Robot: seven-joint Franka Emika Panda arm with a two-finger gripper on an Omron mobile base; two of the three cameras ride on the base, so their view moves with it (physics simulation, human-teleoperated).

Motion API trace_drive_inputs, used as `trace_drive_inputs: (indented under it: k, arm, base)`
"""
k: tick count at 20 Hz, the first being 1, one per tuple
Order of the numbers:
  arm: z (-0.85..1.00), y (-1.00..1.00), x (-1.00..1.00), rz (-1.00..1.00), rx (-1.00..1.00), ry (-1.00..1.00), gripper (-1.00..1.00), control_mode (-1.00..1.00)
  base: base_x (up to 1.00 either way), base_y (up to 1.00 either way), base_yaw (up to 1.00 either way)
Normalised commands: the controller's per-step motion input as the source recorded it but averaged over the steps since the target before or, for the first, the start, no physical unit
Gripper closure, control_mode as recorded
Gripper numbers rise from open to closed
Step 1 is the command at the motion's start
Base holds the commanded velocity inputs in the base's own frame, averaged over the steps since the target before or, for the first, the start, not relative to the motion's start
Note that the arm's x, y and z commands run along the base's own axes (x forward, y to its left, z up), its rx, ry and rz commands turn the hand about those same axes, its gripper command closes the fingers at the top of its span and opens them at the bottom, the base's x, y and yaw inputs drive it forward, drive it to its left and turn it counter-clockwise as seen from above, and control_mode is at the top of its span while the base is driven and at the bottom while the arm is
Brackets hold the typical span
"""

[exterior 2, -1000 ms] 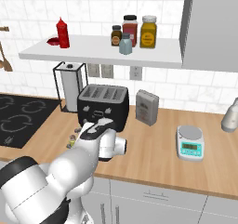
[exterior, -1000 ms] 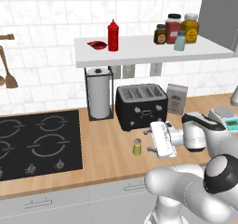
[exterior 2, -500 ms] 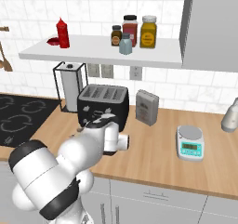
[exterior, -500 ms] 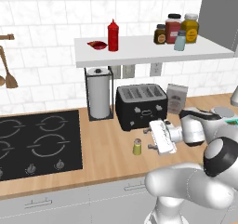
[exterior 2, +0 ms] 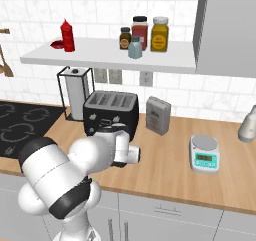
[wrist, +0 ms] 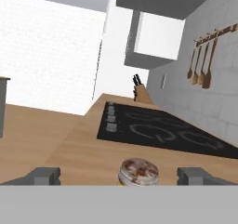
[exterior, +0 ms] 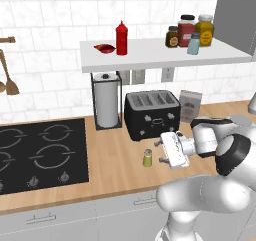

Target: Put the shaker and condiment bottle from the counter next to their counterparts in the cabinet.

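The small yellow-green shaker with its grey cap stands upright on the wood counter in front of the toaster. My gripper lies level just right of it, open and pointing at it, not touching. In the hand view the shaker's cap sits between my two fingertips, gripper empty. The red condiment bottle stands on the white cabinet shelf beside a flat red item. A pale blue shaker stands further right on the shelf.
A black toaster, a paper towel holder and a grey box line the wall behind the shaker. The black hob lies to the left. Jars crowd the shelf's right end. A small scale sits right.
My gripper has edged slightly left toward the shaker and the arm's elbow has swung. The shaker and the shelf items have not moved.
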Motion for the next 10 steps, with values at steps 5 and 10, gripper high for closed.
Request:
trace_drive_inputs:
  k: [5,10]
  arm:
    - [-0.18,0.0,0.03,-0.04,-0.03,0.0,-1.0,-1.0]
    - [-0.09,0.0,0.08,-0.03,-0.03,0.0,-1.0,-1.0]
  base:
    - [0.0,0.0,0.0]
    - [0.0,0.0,0.0]
